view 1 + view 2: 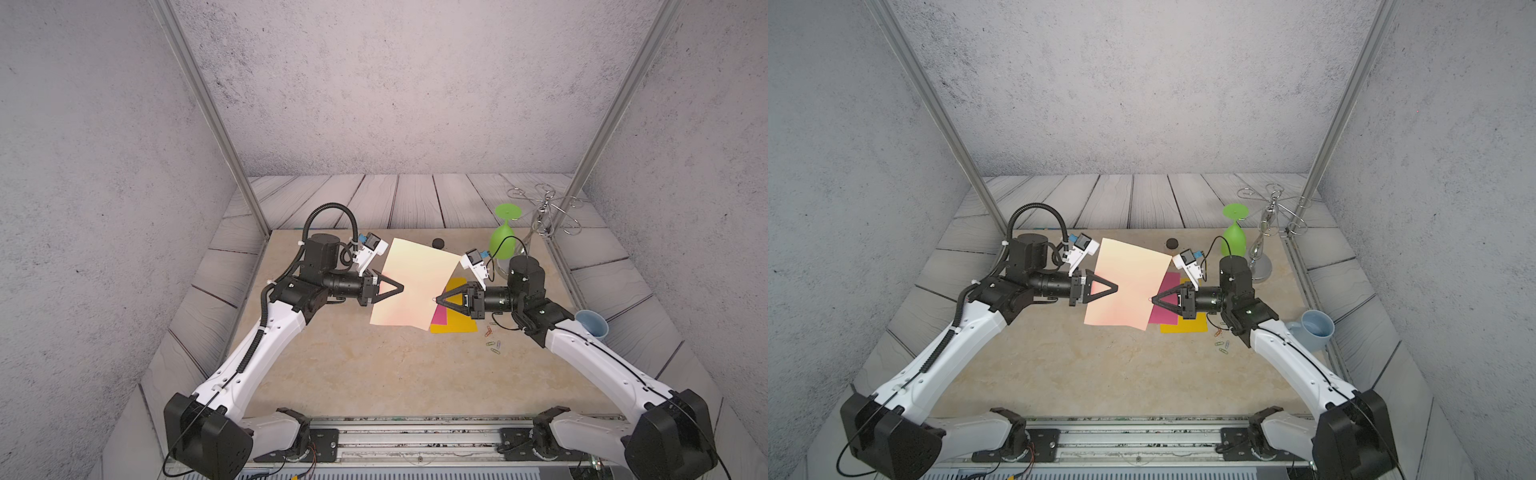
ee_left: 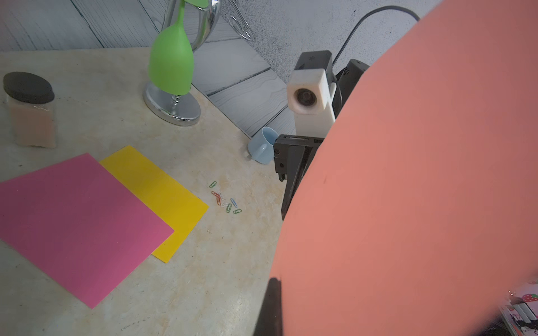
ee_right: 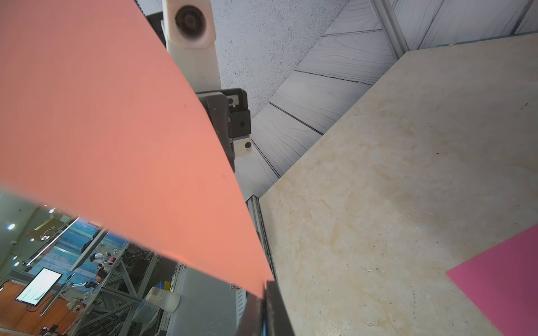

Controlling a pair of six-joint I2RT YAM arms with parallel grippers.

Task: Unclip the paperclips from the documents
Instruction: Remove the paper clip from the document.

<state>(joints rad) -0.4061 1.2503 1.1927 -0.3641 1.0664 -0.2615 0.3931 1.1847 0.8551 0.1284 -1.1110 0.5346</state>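
Within grey walls, on the beige table (image 1: 374,374), a pink sheet (image 1: 439,317) was laid flat over part of a yellow sheet (image 1: 459,323), right of centre. A salmon sheet (image 1: 415,282) was held off the table between both arms. The left gripper (image 1: 401,287) was clamped on its left edge. The right gripper (image 1: 437,299) was closed at its right edge, where a tiny pale clip (image 1: 434,299) was seen; whether clip or paper was gripped could not be told. A few loose clips (image 1: 492,338) were scattered just right of the yellow sheet.
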